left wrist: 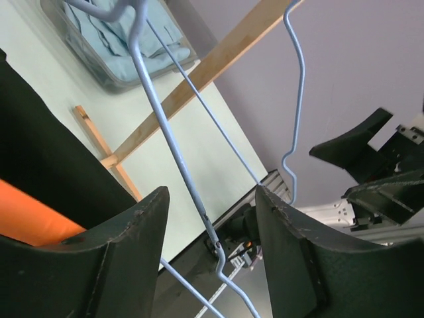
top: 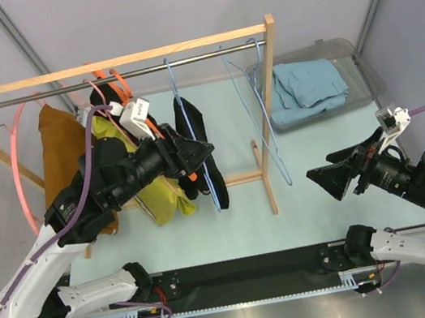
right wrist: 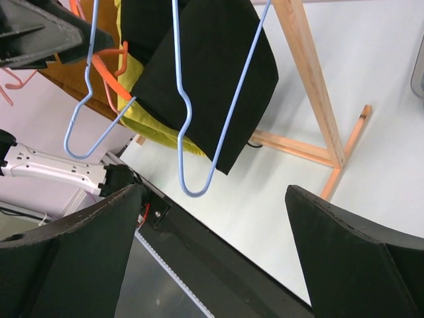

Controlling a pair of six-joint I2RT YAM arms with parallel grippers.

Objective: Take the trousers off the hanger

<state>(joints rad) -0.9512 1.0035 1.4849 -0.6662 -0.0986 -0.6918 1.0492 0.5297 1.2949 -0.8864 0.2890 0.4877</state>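
Black trousers [top: 189, 123] hang from a blue wire hanger [top: 210, 177] on the rack's rod [top: 179, 63]. My left gripper [top: 205, 154] is open at the trousers' right side. In the left wrist view the hanger's wire [left wrist: 177, 165] runs between the open jaws of my left gripper [left wrist: 211, 199], with black cloth [left wrist: 46, 146] at the left. My right gripper [top: 324, 173] is open and empty, well right of the rack. The right wrist view shows the trousers [right wrist: 212, 73] and a blue hanger [right wrist: 189, 126] beyond my open right gripper [right wrist: 213, 192].
A second, bare blue hanger [top: 267, 120] hangs by the wooden right post [top: 269, 108]. A yellow garment [top: 161, 197] on a pink hanger, and a brown one [top: 58, 149] on a pink hanger, hang left. A clear bin [top: 362, 75] with blue cloth stands back right.
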